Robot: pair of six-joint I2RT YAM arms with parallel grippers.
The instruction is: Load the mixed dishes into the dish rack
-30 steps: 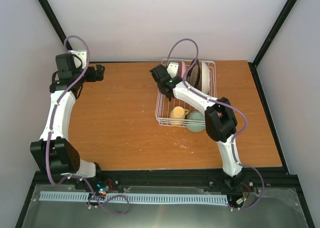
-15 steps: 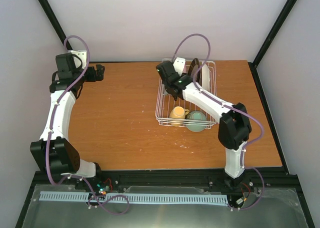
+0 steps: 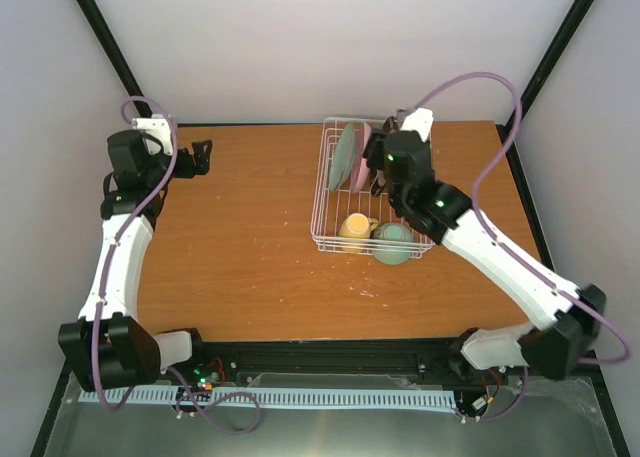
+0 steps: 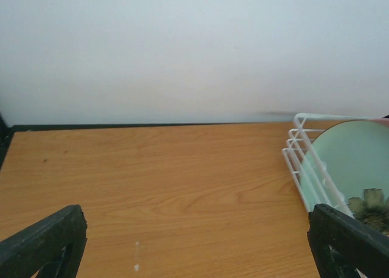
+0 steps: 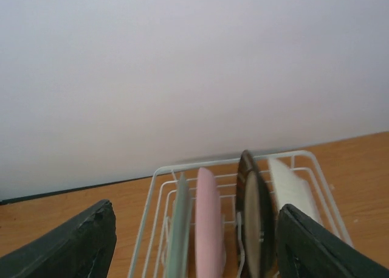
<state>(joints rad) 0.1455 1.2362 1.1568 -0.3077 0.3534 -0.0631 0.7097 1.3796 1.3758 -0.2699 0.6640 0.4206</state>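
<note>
The white wire dish rack [image 3: 316, 209] stands at the back right of the table. A mint green plate [image 3: 343, 157] and a pink plate [image 3: 360, 160] stand on edge in it. The right wrist view shows the mint plate [image 5: 180, 229], the pink plate [image 5: 206, 223], the cream dark-rimmed plate [image 5: 252, 211] and the white plate [image 5: 289, 187] upright in a row. A yellow mug [image 3: 355, 227] and a pale green bowl [image 3: 392, 243] sit at the rack's near end. My right gripper [image 3: 384, 157] [image 5: 197, 241] hangs open and empty above the plates. My left gripper [image 3: 200, 158] [image 4: 194, 247] is open and empty at the far left.
The wooden table [image 3: 240, 237] is bounded by a black frame and white walls. The left wrist view shows the rack's corner [image 4: 296, 145] with the mint plate [image 4: 349, 162] at its right.
My right arm has swung from the rack's left side to its right, elbow now far right. The mint green plate now shows standing in the rack. The left gripper has shifted slightly.
</note>
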